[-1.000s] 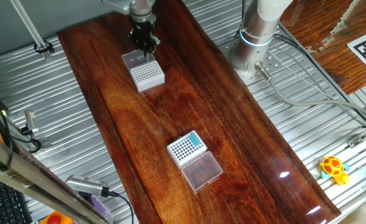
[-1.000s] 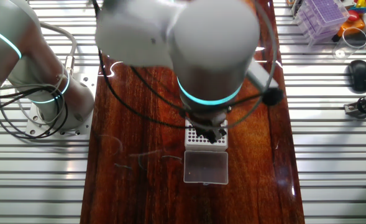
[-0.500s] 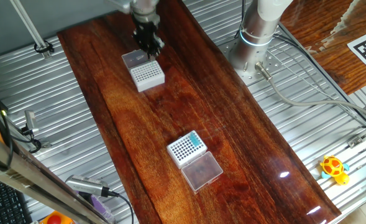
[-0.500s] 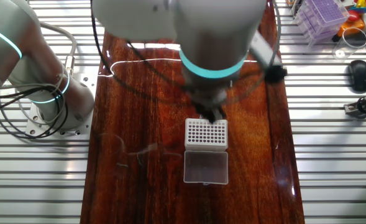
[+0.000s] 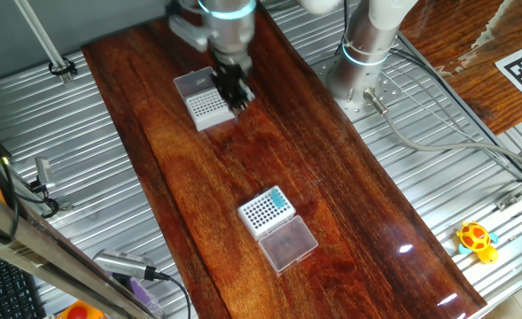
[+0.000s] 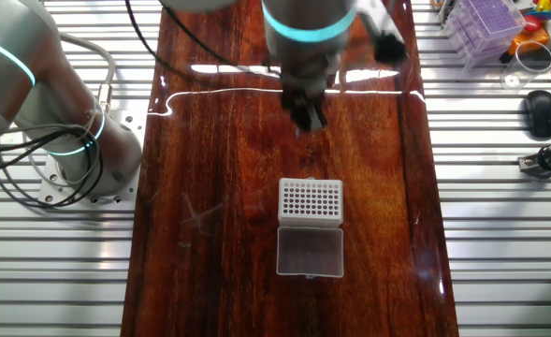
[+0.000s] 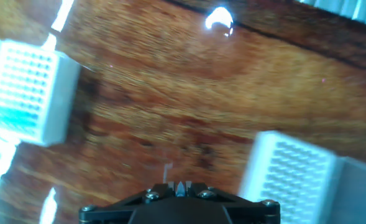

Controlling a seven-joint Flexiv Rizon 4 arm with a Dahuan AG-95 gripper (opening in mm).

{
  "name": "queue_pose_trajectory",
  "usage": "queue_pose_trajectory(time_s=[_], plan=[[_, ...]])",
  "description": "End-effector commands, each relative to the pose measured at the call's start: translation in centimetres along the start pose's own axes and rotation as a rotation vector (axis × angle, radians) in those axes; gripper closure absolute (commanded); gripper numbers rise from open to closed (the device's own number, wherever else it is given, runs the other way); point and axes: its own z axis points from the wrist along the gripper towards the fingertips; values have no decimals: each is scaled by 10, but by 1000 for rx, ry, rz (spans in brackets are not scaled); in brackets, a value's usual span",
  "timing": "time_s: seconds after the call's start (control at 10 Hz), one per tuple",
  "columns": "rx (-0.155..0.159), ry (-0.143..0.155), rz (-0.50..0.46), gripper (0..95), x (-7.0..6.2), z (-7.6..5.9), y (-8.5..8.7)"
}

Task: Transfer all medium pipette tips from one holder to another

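Pincer: gripper (image 5: 237, 96) narrow, seemingly pinching one teal pipette tip (image 7: 181, 185).
Tips: medium pipette tips (image 5: 279, 203) fill a corner of the bold-holed rack (image 5: 262, 215), at 5 o'clock from the fine-dotted rack (image 5: 210, 108).
Risk: the thin cone could slip or tilt in transit, then miss its hole.

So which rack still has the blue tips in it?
On the long wooden table, two white racks sit apart. It is the rack with teal tips, far from the tool; the tips fill one corner, unlike the all-white rack.
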Motion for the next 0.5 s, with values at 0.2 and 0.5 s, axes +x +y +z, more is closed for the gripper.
queue_pose_trajectory(time_s=[0.2, 0.5], plan=[[-3, 5, 34, 950, -2, -1, 16], [9, 40, -99, 950, -2, -1, 16]])
